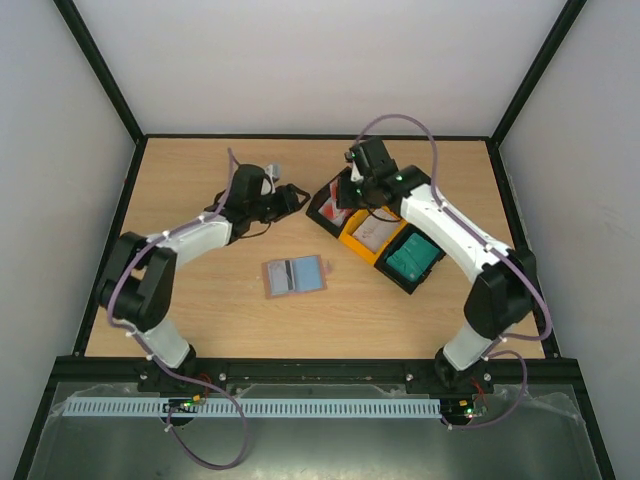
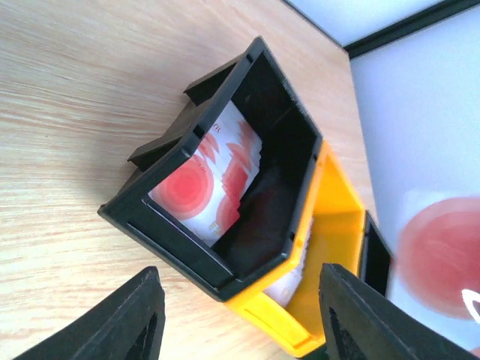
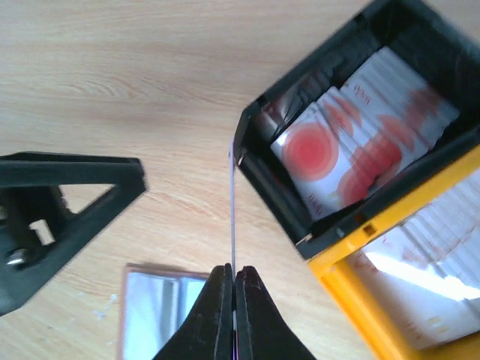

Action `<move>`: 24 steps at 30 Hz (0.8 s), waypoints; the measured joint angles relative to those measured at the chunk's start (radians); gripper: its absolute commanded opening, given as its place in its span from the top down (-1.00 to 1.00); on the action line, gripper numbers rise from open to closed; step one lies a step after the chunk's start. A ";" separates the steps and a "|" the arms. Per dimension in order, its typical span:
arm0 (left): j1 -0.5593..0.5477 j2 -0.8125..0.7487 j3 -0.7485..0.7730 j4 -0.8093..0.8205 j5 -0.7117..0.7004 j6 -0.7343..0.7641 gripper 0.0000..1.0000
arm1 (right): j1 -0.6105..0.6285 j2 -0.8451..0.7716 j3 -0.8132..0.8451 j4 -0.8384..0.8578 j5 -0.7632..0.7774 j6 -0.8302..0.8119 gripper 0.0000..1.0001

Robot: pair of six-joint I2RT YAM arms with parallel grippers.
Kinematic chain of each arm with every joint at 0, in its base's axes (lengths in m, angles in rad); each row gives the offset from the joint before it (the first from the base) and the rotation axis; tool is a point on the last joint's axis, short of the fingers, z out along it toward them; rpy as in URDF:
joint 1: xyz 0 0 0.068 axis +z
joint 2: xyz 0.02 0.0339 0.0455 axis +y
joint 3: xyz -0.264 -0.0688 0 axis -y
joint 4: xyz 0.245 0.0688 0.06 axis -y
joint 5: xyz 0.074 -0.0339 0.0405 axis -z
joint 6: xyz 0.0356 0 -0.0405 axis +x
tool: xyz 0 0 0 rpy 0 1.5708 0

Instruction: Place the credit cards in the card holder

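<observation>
The brown card holder point(image 1: 294, 275) lies open on the table, its blue-grey pockets up; it also shows in the right wrist view point(image 3: 161, 315). My right gripper point(image 3: 234, 271) is shut on a credit card point(image 3: 232, 202), seen edge-on, beside the black tray point(image 3: 259, 176) of red-and-white cards point(image 3: 352, 142). In the top view the right gripper point(image 1: 350, 192) hovers at that tray. My left gripper point(image 1: 288, 196) is open and empty just left of the tray; in its own view point(image 2: 240, 300) the fingers point(image 2: 139, 319) frame the tray's corner point(image 2: 187, 255). A blurred red-and-white card face point(image 2: 442, 255) shows at right.
Three trays stand in a diagonal row: the black one point(image 1: 322, 203), an orange one point(image 1: 352, 243) with white red-marked cards point(image 1: 372, 234), and a black one point(image 1: 400, 283) with teal cards point(image 1: 413, 257). Walls enclose the table on three sides.
</observation>
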 measured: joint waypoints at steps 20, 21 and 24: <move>-0.066 -0.544 -0.259 -0.224 -0.065 0.081 -0.43 | -0.003 -0.403 -0.861 0.732 -0.366 0.898 0.96; -0.067 -0.551 -0.281 -0.232 -0.066 0.085 -0.43 | 0.001 -0.410 -0.874 0.760 -0.372 0.913 0.96; -0.070 -0.562 -0.343 -0.268 -0.069 0.096 -0.43 | 0.014 -0.414 -0.914 0.845 -0.382 0.962 0.96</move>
